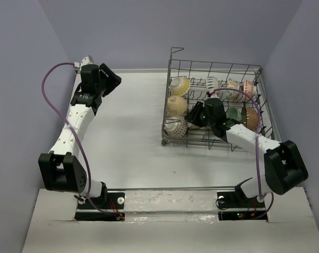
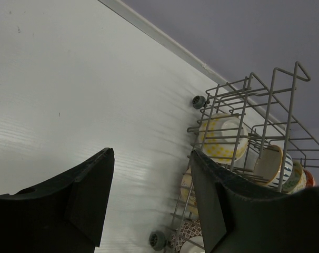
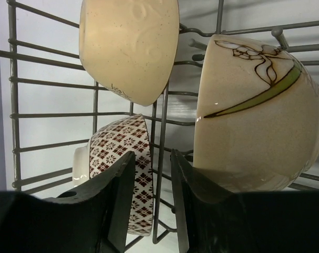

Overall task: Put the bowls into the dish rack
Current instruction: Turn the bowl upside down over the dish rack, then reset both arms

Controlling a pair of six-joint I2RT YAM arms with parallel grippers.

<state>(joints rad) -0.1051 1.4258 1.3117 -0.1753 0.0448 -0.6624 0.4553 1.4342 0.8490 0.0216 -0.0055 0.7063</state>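
Grey wire forms the dish rack (image 1: 221, 67), which stands on the far right part of the white table (image 1: 128, 147). The bowls (image 1: 179, 84) sit on edge among its tines. Near its left wall a cream bowl (image 3: 130, 47) rests above a red-brown patterned bowl (image 3: 115, 142), and a floral bowl (image 3: 254, 121) is just beside them. The right gripper (image 3: 151, 168) reaches into the rack close to these three. Its jaws stand a little apart with an upright rack wire showing in the gap and no bowl clamped between them; whether one finger touches the floral bowl cannot be told. The left gripper (image 2: 151, 155) hangs over the far left of the table, well apart from the rack, jaws wide apart and holding nothing.
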